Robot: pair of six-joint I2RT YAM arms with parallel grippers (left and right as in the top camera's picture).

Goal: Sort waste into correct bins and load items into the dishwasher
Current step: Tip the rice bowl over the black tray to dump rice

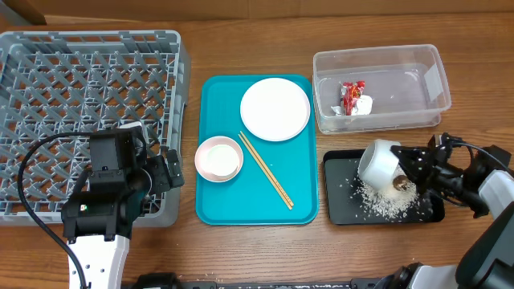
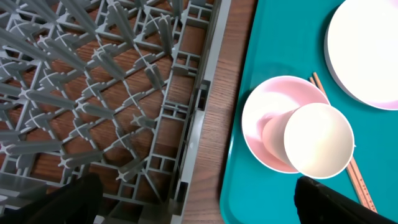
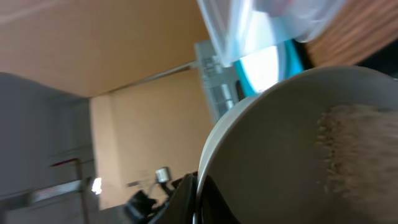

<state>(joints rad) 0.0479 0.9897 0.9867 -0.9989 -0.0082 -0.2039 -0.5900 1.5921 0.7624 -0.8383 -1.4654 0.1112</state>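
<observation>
Robot lab bench (staged kitchen chore): bare wooden table (image 1: 241, 249), grey dish rack (image 1: 178, 104), loose black cable (image 1: 24, 160).

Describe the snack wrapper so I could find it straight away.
From the teal tray in the middle, look right to the clear plastic tub at the back. The crumpled wrapper lies inside, left of centre. It is the only red thing; the black tray in front holds white rice.

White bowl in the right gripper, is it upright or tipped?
Tipped: the white bowl is tilted on its side over the black tray, with rice scattered below it.
</observation>
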